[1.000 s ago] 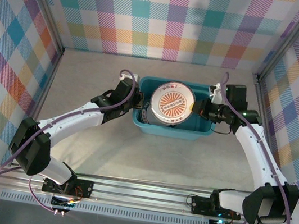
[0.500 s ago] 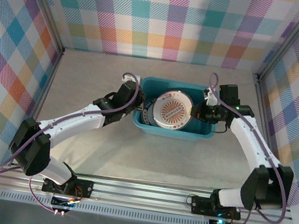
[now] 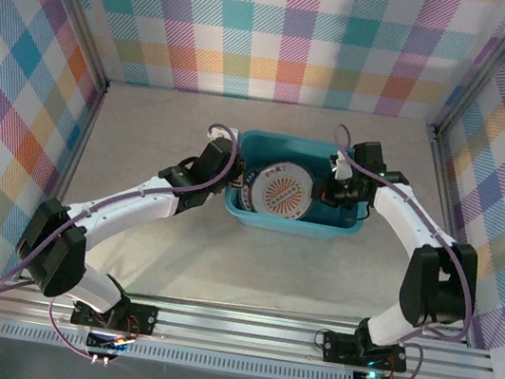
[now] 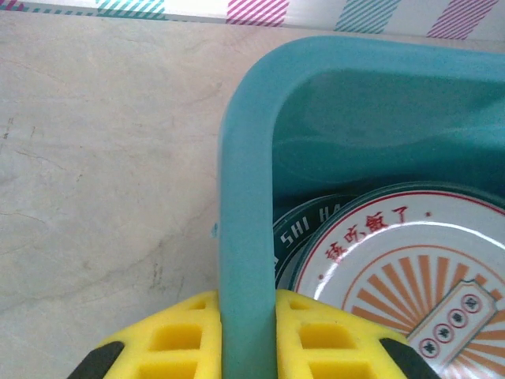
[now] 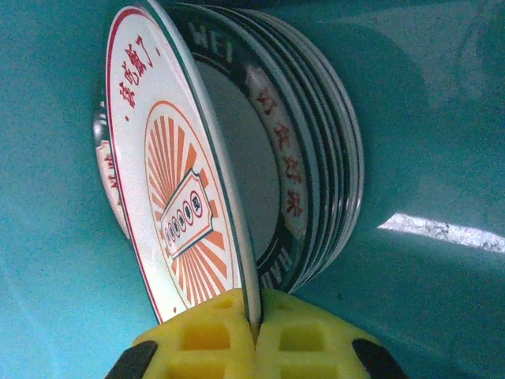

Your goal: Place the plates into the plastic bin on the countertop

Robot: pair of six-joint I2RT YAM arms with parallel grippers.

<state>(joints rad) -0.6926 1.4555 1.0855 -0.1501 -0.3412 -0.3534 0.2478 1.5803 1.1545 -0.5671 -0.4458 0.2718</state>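
Observation:
The teal plastic bin (image 3: 343,225) stands on the beige countertop (image 3: 154,140). My left gripper (image 3: 225,178) is shut on the bin's left rim (image 4: 246,237), its yellow pads (image 4: 170,339) either side of the wall. My right gripper (image 3: 320,196) reaches into the bin from the right and is shut on the edge of an orange sunburst plate (image 5: 177,213), held tilted above a stack of dark-rimmed plates (image 5: 316,158). From above, the sunburst plate (image 3: 277,192) covers most of the stack (image 3: 241,194). The same plate (image 4: 410,268) lies over a green-rimmed one (image 4: 304,229) in the left wrist view.
Plaid walls (image 3: 278,30) close in the countertop at the back and both sides. An aluminium rail (image 3: 240,327) runs along the near edge. Bare countertop lies left of the bin and in front of it.
My right gripper has moved left and lower into the bin, carrying the sunburst plate down toward the stack. The left gripper has kept its hold on the bin's rim.

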